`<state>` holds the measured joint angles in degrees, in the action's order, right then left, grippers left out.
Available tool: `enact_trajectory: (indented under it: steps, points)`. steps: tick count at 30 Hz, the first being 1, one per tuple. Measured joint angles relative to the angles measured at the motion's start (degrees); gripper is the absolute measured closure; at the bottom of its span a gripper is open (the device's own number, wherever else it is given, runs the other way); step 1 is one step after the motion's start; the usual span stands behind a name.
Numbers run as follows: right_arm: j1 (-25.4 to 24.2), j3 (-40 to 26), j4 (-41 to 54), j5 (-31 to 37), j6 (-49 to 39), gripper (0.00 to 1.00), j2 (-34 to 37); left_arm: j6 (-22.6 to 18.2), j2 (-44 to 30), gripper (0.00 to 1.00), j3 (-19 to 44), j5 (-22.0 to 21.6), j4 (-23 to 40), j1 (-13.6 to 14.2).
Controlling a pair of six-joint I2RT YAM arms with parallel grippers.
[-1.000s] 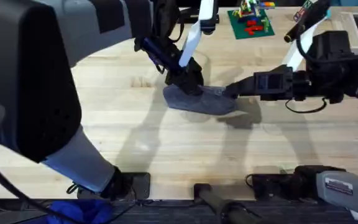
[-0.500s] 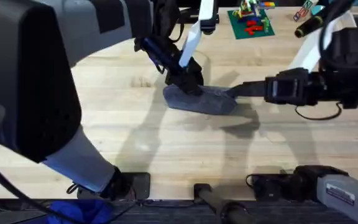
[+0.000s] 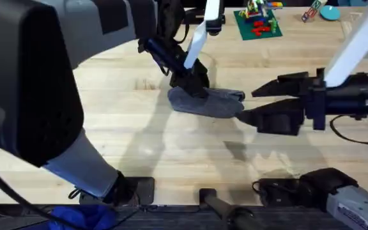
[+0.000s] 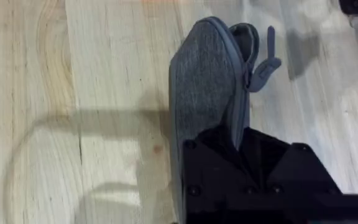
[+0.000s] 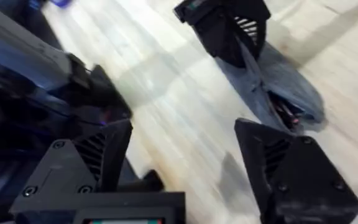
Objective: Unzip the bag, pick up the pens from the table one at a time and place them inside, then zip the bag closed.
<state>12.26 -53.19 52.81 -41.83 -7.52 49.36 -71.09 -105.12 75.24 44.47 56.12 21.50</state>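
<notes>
Pouch point(image 3: 209, 102) of blue-grey fabric is held above the table point(image 3: 139, 147), its far end pinched by the left gripper point(image 3: 193, 83). Right gripper point(image 3: 267, 105), fingers spread wide, hovers just beside the pouch's free end; bare wood surrounds the pouch.

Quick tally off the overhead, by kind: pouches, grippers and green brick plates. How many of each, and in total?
Pouches: 1, the bag
Grippers: 2, the left gripper clamped on the bag and the right gripper open beside it
Green brick plates: 1, the green brick plate at the far edge
Total: 4
</notes>
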Motion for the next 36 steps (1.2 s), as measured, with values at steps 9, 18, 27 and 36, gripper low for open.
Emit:
enact_trajectory:
  steps: [9, 18, 27, 36]
  points:
    - [12.31, -2.49, -1.86, 16.92, -3.32, 0.004, 7.28, 0.00, 0.00, 0.958, 0.00, 0.02, 0.00, 0.00]
    - [15.27, -2.51, -6.70, 24.50, -8.91, 0.004, 13.55, 0.00, 0.00, 0.958, 0.00, 0.01, -0.01, 0.00]
    - [15.34, -2.60, -12.36, 26.50, -11.19, 0.005, 16.13, -0.01, 0.00, 0.958, 0.00, 0.02, -0.02, 0.00]
    - [15.39, -2.60, -12.39, 27.35, -11.39, 0.005, 19.71, 0.00, 0.01, 0.958, 0.00, 0.00, -0.01, 0.00]
